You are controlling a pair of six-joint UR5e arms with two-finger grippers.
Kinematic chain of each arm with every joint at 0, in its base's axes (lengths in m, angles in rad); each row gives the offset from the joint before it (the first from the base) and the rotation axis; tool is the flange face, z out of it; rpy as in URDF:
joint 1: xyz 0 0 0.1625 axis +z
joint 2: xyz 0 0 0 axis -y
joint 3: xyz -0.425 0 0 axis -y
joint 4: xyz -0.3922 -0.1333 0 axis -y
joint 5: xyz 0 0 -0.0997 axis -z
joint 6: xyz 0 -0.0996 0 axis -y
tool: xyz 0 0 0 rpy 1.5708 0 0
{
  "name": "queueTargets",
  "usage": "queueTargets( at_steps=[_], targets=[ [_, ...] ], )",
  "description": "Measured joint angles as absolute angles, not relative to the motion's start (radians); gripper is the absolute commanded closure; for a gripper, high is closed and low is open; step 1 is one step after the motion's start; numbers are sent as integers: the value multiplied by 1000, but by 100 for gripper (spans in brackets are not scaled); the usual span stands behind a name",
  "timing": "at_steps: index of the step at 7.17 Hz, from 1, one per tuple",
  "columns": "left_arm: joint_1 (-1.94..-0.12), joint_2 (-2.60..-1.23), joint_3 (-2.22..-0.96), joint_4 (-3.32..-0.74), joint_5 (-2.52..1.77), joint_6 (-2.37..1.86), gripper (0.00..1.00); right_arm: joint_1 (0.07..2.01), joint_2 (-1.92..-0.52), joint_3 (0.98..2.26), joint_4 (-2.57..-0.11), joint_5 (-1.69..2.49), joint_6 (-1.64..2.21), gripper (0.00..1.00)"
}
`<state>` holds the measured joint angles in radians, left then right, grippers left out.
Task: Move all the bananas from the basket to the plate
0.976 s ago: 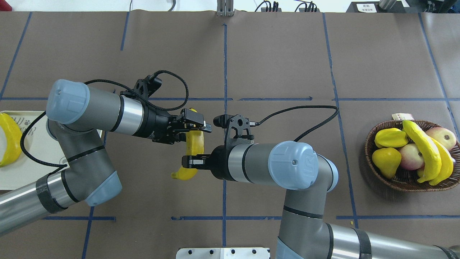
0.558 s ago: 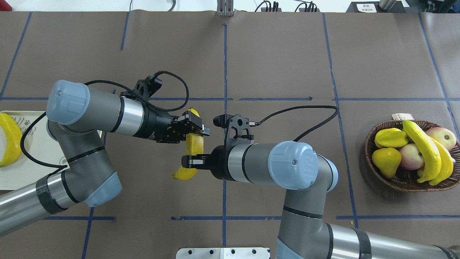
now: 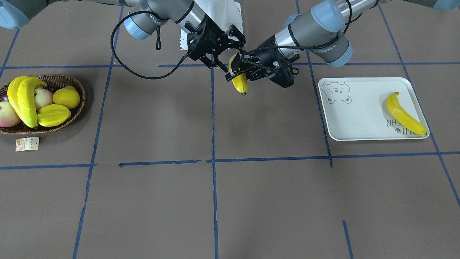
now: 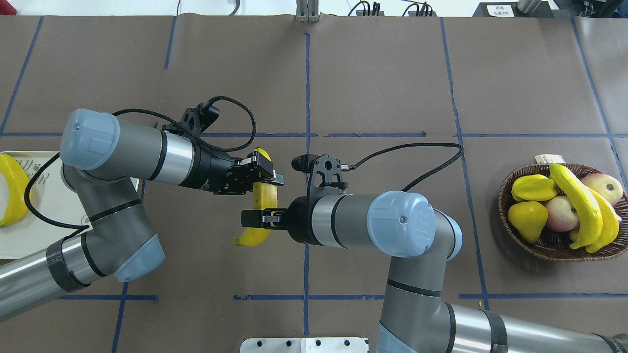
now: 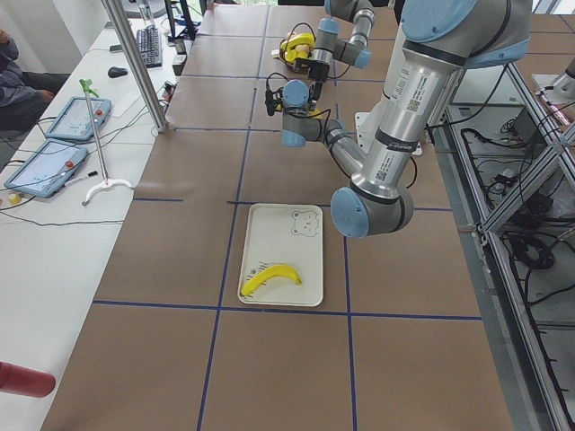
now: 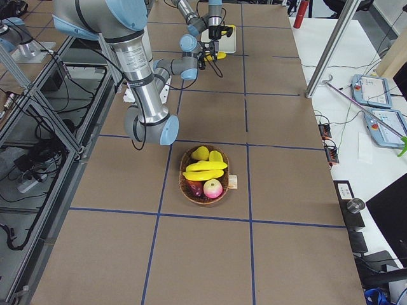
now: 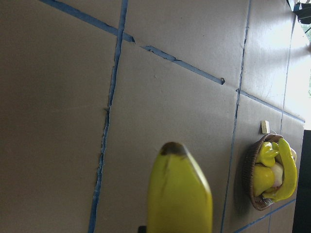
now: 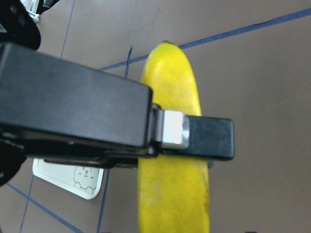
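One yellow banana [image 4: 265, 196] hangs in the air over the table's middle, between both grippers. My left gripper [image 4: 267, 175] is shut on its far half; the right wrist view shows a left finger pad [image 8: 209, 138] lying across the banana [image 8: 170, 92]. My right gripper [image 4: 252, 219] sits at the banana's near, curved end with its fingers spread, open. Two more bananas [image 4: 581, 203] lie across the other fruit in the wicker basket [image 4: 554, 251] at the right. Another banana [image 3: 405, 116] rests on the pale bear-print plate [image 3: 359, 124] at the robot's left.
The basket also holds a starfruit [image 4: 532, 187], a yellow pear-like fruit [image 4: 527, 218] and two apples [image 4: 559, 213]; a paper tag [image 3: 27, 143] lies beside it. Blue tape lines cross the brown table. A person sits at a side desk [image 5: 18, 81].
My left gripper closed on the banana's far half. After that the right gripper's fingers spread at the near end. Both arms stayed nearly still; the banana stayed in place.
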<state>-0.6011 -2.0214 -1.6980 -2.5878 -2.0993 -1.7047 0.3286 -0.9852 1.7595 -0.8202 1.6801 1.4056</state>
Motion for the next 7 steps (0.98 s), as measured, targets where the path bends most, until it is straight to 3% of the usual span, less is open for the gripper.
queueTargets(
  at_steps=[2,5,7],
  targets=[
    [-609,-2008,-1694,-2570,-2098,-1705,100,356,-1000,1775,-855,1715,1403,0],
    [-700,-1950,-1701,-2429,-2096,-1701,100,450,-1079,1939,-1098,1879,1382,0],
    [-787,-1837,-1753,-2298,-2100,-1696,100,524,-1120,1990,-1238,1960,1313,0]
  ],
)
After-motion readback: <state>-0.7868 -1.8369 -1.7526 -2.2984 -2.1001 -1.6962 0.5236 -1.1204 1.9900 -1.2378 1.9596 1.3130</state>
